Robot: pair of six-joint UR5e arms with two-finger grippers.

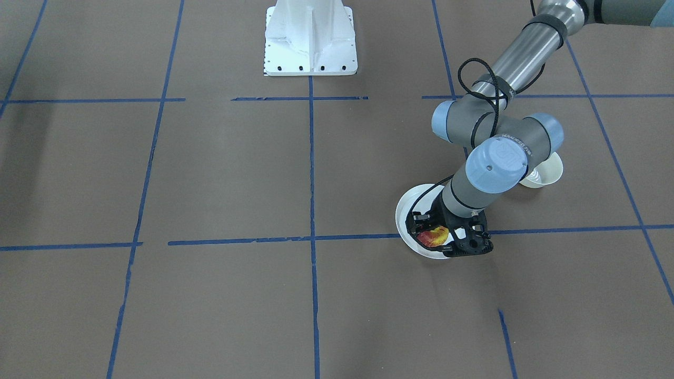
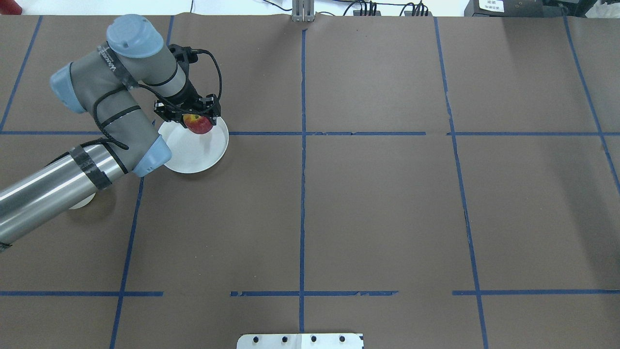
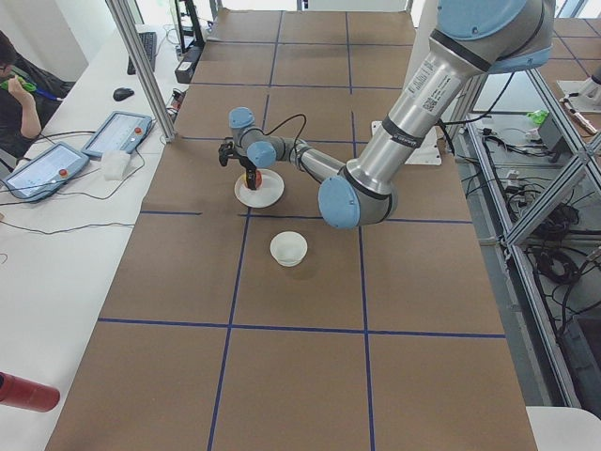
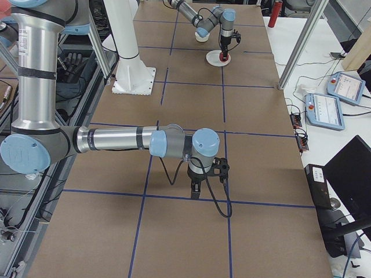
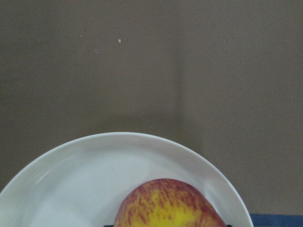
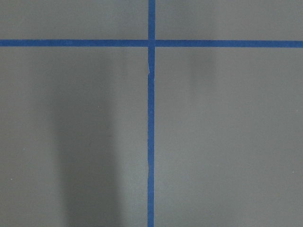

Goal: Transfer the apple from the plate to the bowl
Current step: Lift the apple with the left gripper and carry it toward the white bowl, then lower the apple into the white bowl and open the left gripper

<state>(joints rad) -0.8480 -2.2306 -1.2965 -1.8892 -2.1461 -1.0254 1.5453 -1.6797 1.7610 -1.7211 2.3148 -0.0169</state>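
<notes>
The small red and yellow apple (image 1: 433, 236) sits between the fingers of my left gripper (image 1: 444, 243), low over the far part of the white plate (image 1: 408, 211). The gripper looks shut on the apple. From overhead, the apple (image 2: 199, 125) pokes out under the gripper (image 2: 196, 118) at the plate's (image 2: 193, 154) far rim. The left wrist view shows the apple's top (image 5: 165, 208) over the plate (image 5: 80, 189). The cream bowl (image 1: 546, 171) stands beside the plate, partly behind the arm. My right gripper (image 4: 207, 174) shows only in the exterior right view, and it is open.
The table is covered in brown paper with a grid of blue tape lines (image 1: 311, 158). The white robot base (image 1: 310, 39) stands at the table's edge. My left forearm (image 2: 48, 191) lies over the bowl (image 2: 80, 202). The right wrist view shows only paper and a tape cross (image 6: 150, 43).
</notes>
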